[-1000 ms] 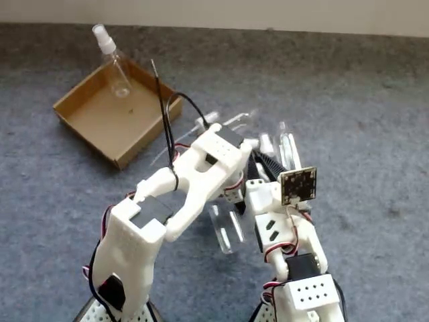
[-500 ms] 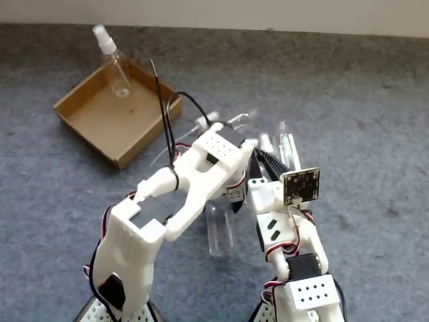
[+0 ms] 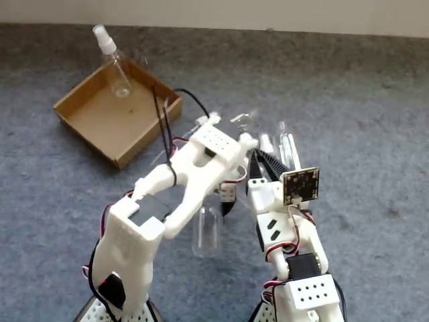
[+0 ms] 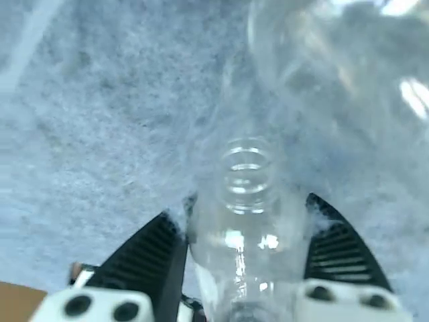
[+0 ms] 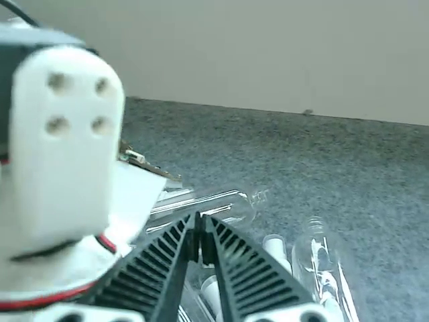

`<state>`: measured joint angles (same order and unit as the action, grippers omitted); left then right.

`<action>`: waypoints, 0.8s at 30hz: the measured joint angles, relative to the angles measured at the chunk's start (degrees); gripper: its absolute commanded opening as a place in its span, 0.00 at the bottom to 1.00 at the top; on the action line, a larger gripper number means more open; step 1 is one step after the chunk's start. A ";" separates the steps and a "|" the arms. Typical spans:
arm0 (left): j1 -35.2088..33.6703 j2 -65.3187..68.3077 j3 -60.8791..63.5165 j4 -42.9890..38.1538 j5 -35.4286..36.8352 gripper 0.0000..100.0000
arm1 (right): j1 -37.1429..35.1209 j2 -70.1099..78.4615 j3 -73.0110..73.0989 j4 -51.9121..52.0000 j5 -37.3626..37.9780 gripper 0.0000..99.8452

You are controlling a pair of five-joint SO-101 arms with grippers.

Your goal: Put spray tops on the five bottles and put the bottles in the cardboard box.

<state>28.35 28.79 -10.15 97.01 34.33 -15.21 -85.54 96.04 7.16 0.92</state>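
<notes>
My left gripper (image 4: 244, 211) is shut on a clear bottle (image 4: 248, 194) with an open, capless neck. In the high view that bottle (image 3: 206, 231) hangs below the left arm's wrist, over the carpet between the two arms. My right gripper (image 5: 200, 225) is shut with nothing in it; its black fingers (image 3: 267, 161) point at the loose clear bottles (image 3: 288, 144) and white spray tops (image 3: 266, 142) lying on the carpet. The cardboard box (image 3: 87, 117) sits at the far left, and a bottle with a spray top (image 3: 112, 64) stands in its far corner.
Grey carpet covers the whole floor, and a pale wall (image 5: 268, 47) runs along the far edge. More clear bottles (image 5: 208, 204) lie just beyond the right gripper. The left arm's white wrist (image 5: 60, 154) stands close beside the right gripper.
The left arm's wrist has shifted slightly away. The bottle it holds has swung left, toward the left arm's side, and hangs straighter. The right arm has barely moved.
</notes>
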 measured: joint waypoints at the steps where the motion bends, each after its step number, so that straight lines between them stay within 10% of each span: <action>1: -1.05 -1.23 -0.35 0.44 -2.02 0.07 | -0.09 0.00 0.00 0.00 0.00 0.01; 24: -14.07 -37.10 7.47 1.93 -30.77 0.07 | -0.26 0.00 0.00 0.00 0.00 0.01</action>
<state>14.29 -8.31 -2.68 98.95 3.56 -15.47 -85.54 96.04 7.16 0.92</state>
